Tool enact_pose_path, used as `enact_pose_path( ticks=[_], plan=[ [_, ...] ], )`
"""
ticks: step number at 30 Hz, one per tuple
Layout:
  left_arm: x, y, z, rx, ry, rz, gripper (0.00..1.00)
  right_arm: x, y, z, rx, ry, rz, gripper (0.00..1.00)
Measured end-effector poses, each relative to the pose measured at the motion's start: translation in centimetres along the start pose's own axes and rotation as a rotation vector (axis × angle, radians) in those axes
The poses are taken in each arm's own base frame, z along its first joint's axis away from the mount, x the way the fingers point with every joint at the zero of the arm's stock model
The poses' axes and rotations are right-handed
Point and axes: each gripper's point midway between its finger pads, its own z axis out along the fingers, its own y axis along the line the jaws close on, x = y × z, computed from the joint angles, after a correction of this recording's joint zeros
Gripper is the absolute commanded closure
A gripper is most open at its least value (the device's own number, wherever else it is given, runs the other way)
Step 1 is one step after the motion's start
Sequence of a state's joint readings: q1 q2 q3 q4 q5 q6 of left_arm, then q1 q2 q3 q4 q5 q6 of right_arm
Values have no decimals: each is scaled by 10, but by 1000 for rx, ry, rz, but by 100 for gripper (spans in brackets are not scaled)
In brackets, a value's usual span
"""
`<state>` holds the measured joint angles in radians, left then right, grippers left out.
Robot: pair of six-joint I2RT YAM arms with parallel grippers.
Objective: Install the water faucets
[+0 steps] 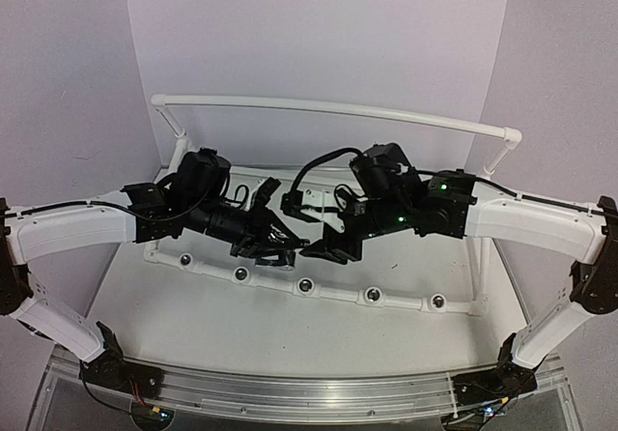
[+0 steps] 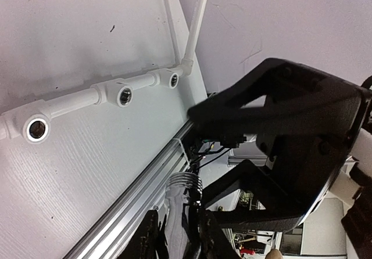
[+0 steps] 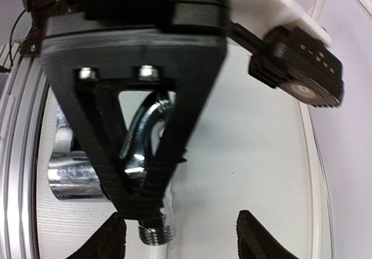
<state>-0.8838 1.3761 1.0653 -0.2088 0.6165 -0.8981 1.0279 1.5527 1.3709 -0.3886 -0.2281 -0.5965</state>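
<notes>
Although both arms meet over the middle of the worktop [image 1: 290, 349], no installation is evident. The five sockets [image 1: 305, 285] along the front run of the white pipe frame [image 1: 338, 109], near the worktop's front edge, all show open dark centres in the overhead view. None carries a tap.

One water faucet [image 3: 145, 137] is in play. It hangs above the worktop, just behind the front run and between the two wrists. The overhead view partly hides it behind the arms. The right wrist view shows its curved chrome body and threaded end.

Left gripper [image 2: 177, 238]: fingers drawn in tight on the faucet stem, with the ribbed chrome part standing just above them. Judged a firm hold.

Right gripper [image 3: 180, 238]: fingers spread well apart on either side of the threaded end, touching nothing.

Assessment: the task is at an early stage. The faucet sits in the left gripper alone, and all five sockets are unfilled. Alignment of the thread to a socket and seating remain to be done. No other faucets can be seen on the worktop.
</notes>
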Motion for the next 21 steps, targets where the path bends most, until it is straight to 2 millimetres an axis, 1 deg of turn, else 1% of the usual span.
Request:
enact_pose_path(
  ticks=[2, 4, 9, 12, 14, 16, 19, 21],
  plan=[
    [2, 8, -3, -45, -4, -8, 100, 7, -6, 1, 24, 14, 9, 15],
    [5, 20, -6, -111, -7, -20, 100, 23, -13, 2, 49, 44, 28, 11],
    [3, 52, -22, -337, -38, -50, 100, 91, -33, -2, 109, 189, 120, 10],
    [-3, 71, -32, -482, -57, -60, 100, 134, -35, -5, 120, 291, 165, 11],
    [-6, 85, -37, -579, -62, -63, 100, 162, -27, -7, 103, 363, 188, 12],
    [-6, 100, -41, -668, -55, -67, 100, 184, -14, -9, 74, 430, 200, 12],
    [-2, 122, -49, -785, -33, -64, 100, 210, 8, -12, 17, 509, 210, 15],
    [2, 132, -55, -841, -16, -63, 100, 222, 19, -14, -12, 547, 216, 17]
  ],
)
